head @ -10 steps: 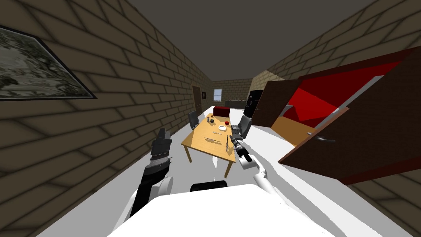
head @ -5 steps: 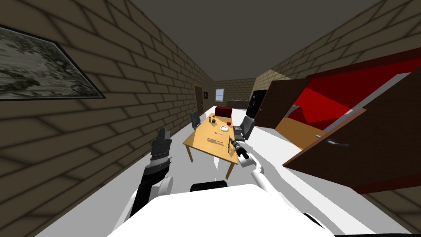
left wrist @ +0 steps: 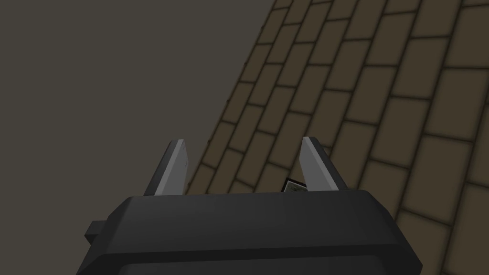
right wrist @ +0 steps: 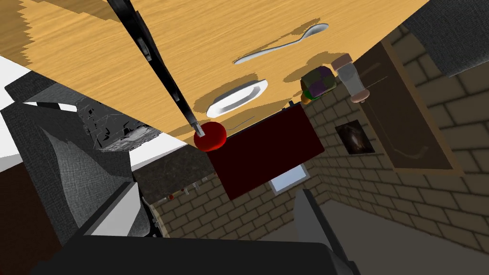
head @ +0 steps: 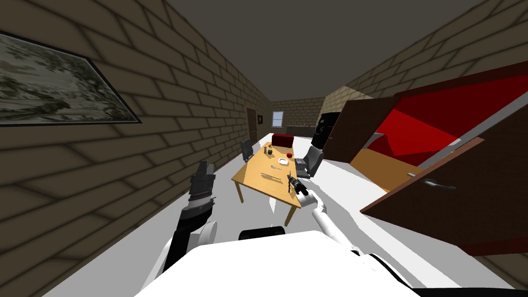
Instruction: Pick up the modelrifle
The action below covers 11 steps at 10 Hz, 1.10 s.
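The model rifle [right wrist: 157, 71] is a long, thin black piece lying on the wooden table [right wrist: 229, 28], near its right edge [head: 288, 181]. My right gripper [head: 293, 181] hovers over the table's near right corner, right by the rifle. In the right wrist view its fingers [right wrist: 313, 215] stand open and apart, with the rifle beyond them and nothing between them. My left gripper [head: 204, 172] is raised at my left by the brick wall, open [left wrist: 243, 162] and empty.
On the table lie a red apple-like ball [right wrist: 210, 135], a white plate [right wrist: 237, 98], a spoon [right wrist: 281, 44], a patterned ball [right wrist: 319, 82] and a small jar [right wrist: 351, 79]. Grey chairs [head: 312, 161] [head: 246, 149] flank it. A dark open door [head: 454, 206] juts in at the right.
The whole head view has shifted slightly, so I have moved a little. My right forearm has swung, while its gripper stays at the table's near right corner by the rifle.
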Motion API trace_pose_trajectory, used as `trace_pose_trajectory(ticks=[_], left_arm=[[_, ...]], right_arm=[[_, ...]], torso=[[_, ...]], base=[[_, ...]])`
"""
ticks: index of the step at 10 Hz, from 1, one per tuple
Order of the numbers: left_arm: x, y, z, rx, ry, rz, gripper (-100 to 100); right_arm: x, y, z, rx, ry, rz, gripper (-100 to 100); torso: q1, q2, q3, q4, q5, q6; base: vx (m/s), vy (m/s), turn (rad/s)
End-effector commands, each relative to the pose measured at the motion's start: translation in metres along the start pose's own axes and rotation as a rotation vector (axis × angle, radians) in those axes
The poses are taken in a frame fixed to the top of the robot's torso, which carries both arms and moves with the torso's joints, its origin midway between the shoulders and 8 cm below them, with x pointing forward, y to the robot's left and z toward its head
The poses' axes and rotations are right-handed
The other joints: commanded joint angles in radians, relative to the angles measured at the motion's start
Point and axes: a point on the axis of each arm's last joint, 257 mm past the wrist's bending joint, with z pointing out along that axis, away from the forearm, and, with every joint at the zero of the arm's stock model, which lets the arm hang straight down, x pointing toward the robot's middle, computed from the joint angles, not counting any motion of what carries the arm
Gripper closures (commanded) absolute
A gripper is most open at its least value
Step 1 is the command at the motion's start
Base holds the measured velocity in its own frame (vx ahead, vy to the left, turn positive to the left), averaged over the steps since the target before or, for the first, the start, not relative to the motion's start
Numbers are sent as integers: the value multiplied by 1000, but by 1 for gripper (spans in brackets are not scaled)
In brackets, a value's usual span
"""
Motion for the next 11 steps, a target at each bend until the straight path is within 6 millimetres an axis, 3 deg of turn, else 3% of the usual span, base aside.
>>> trace_pose_trajectory(ticks=[1,11], left_arm=[[0,0,0,0,0,0,0],[0,0,0,0,0,0,0]], right_arm=[[9,-11,4,30,22,-18,-100],[45,-77,27,280,213,-258,-100]], torso=[[0,0,0,0,0,0],[0,-1,-1,0,0,0]], base=[[15,6,32],[30,10,44]])
